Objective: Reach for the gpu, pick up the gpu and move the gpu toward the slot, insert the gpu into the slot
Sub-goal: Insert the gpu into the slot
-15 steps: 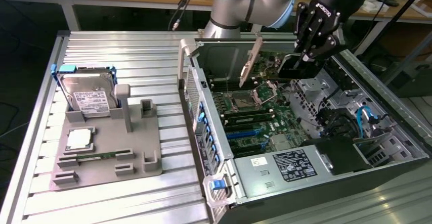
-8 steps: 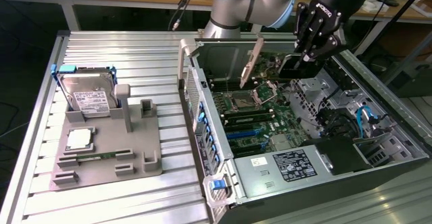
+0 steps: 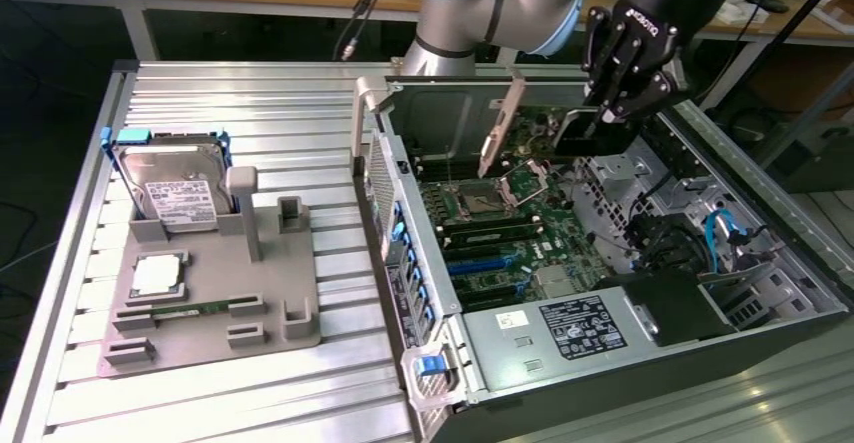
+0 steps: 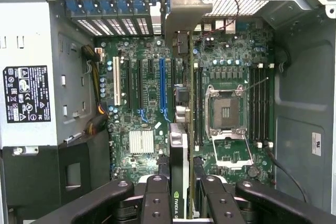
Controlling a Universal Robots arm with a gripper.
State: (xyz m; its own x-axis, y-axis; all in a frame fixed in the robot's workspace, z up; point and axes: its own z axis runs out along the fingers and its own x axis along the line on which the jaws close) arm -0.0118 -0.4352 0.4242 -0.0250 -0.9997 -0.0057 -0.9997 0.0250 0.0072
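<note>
The grey arm [image 3: 467, 8], with pale blue caps on its joints, enters at the top of the exterior view and bends at the wrist. From there the black gripper [image 3: 607, 115] points downward, its tips leaning a little toward the exterior view's left. From the wrist view, its two inner fingers [image 4: 156, 198] stand close together, one pressed against each face of the gpu [image 4: 179, 150], which they hold on edge between them. The outer linkage bars splay wide on both sides of those fingers.
</note>
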